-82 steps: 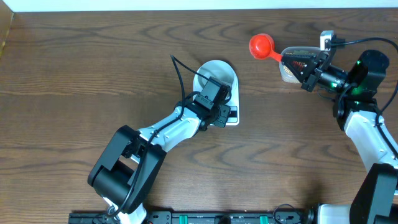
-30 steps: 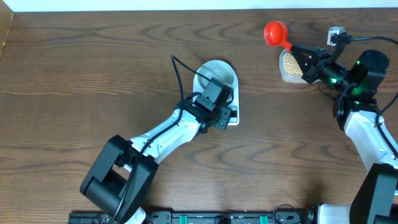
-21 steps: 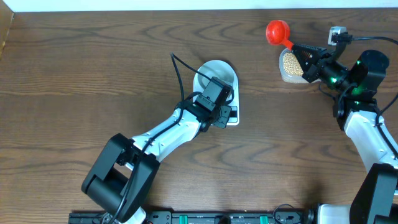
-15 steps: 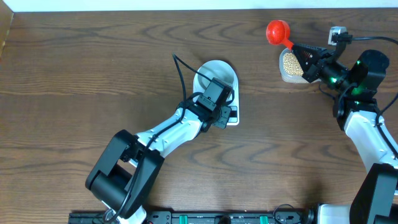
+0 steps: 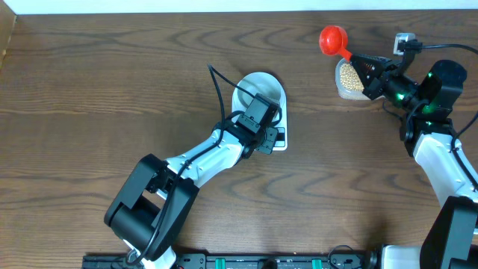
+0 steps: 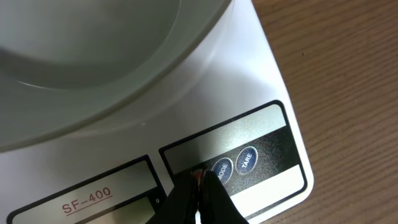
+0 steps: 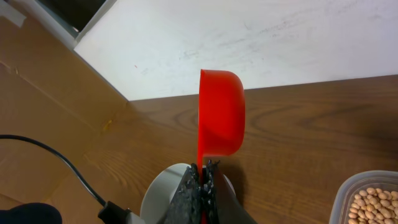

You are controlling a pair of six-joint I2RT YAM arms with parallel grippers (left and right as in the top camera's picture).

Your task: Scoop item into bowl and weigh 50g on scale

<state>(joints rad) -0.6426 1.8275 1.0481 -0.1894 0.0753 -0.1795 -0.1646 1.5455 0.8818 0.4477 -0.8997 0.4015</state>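
Pinching the red scoop [image 7: 221, 112], the right gripper [image 7: 200, 180] had beans [image 7: 371, 203] in a tub [image 7: 339, 194] at five o'clock. The left gripper [image 6: 199, 186], pressed together, touched the scale [image 6: 273, 81] beside its MODE button [image 6: 221, 168], bowl [image 6: 93, 62] at eleven o'clock: seemingly switching the scale on, with scooping due next.

Finding the bowl [image 5: 248, 81] sitting on the scale [image 6: 267, 81] mid-table, the tub [image 5: 345, 94] holding beans [image 5: 348, 75] lying well apart to its right.

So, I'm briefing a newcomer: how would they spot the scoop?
At the far right of the table, the right arm reaches over a clear tub of beans. Its shut right gripper holds the scoop by the handle; it is the only bright red thing.
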